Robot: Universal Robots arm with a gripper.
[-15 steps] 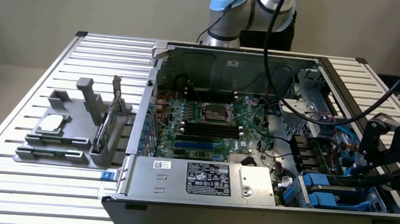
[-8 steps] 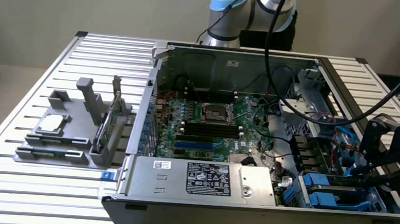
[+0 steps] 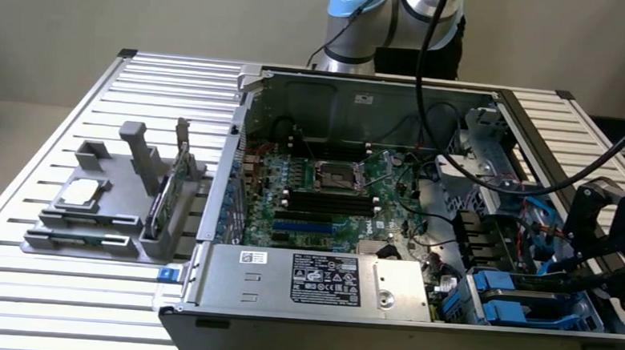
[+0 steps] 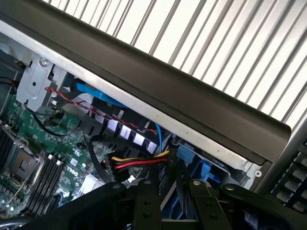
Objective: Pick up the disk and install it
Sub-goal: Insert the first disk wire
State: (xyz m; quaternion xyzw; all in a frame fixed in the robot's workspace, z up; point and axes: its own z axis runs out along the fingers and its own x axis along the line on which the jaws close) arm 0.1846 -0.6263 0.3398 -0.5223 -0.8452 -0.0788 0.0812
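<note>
While gripper (image 4: 172, 203) hangs near blue carriers (image 3: 511, 307) | motherboard (image 4: 61, 140) print: DELL

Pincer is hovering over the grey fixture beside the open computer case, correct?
No. The pincer hovers by the blue drive carriers in a corner of the open computer case, at the exterior view's right. The grey fixture sits apart at the left. The exterior view shows this.
</note>
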